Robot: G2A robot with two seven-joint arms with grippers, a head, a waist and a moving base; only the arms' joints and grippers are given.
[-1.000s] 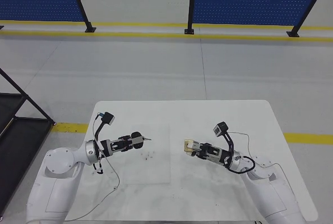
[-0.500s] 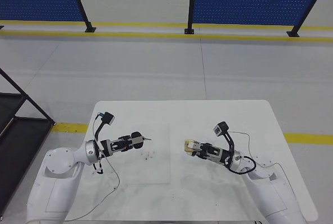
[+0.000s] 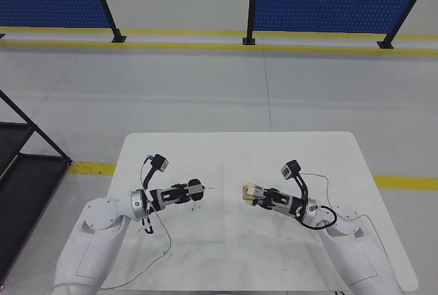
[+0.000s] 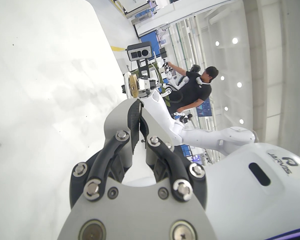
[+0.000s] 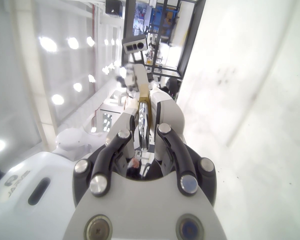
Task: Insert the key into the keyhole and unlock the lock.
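Tightly together sit the two ribbed black pads (image 4: 133,121) of the left hand (image 4: 138,112), with barely a slit between them, and whatever they pinch is hidden edge-on in the wrist view. From above, a thin pale sliver pokes out past that hand's tip: the key (image 3: 209,188), too small to show its teeth or its bow. The right hand (image 5: 146,116) is clamped on the lock (image 5: 143,126), a finger on either side. Its shiny chrome shackle lies between the fingers and its brass body juts out beyond them, partly blurred. Seen from the left wrist, the lock shows a rounded brass end turned toward the key, but no keyhole can be made out on it. In the top view the lock is a small yellow-and-pale block at the right hand's tip. The two hands point at each other across the middle of the white bench (image 3: 278,155). The key's tip and the lock are near but apart, with a strip of bare bench showing between them. Both are held well above the surface.
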